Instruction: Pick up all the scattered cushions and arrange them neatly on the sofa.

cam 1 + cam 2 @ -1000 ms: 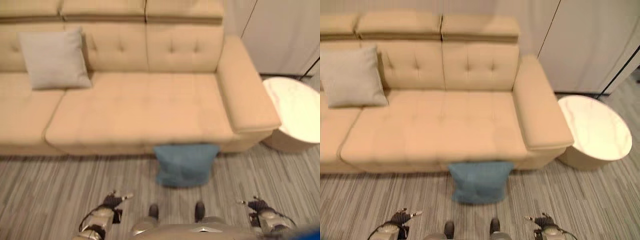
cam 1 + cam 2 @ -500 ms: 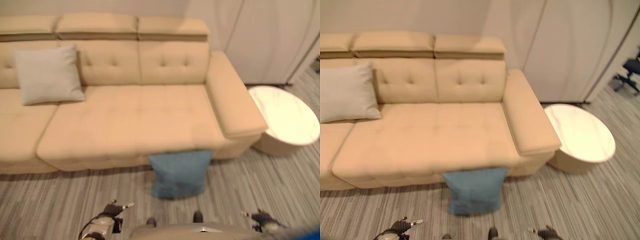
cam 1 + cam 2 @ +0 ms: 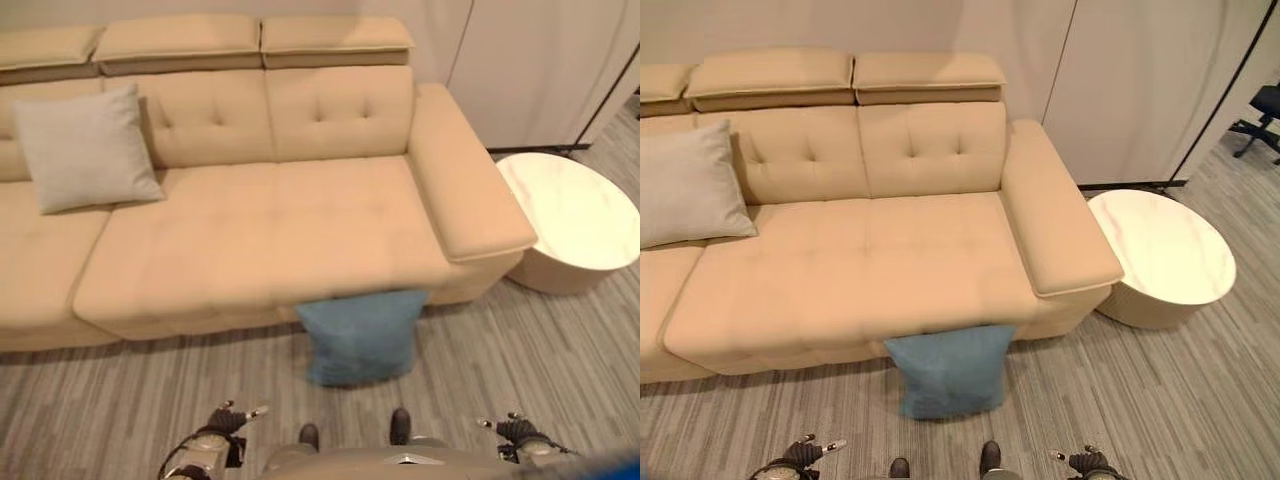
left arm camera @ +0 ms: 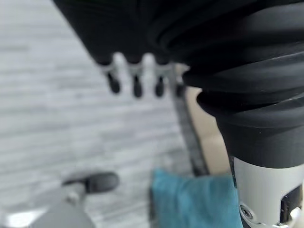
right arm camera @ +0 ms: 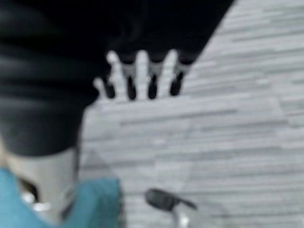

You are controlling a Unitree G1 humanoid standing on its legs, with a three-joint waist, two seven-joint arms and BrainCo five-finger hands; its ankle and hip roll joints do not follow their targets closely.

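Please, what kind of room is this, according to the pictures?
Most likely a living room or lounge, perhaps a mock-up of one. A beige sofa with a grey cushion on its seat stands against the wall, a round white side table beside its armrest. A blue cushion lies on the striped grey floor.

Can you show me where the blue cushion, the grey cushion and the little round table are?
blue cushion [image 3: 360, 338], left eye view, middle of its face.
grey cushion [image 3: 85, 148], left eye view, its centre.
round table [image 3: 1160, 255], right eye view, its white top.
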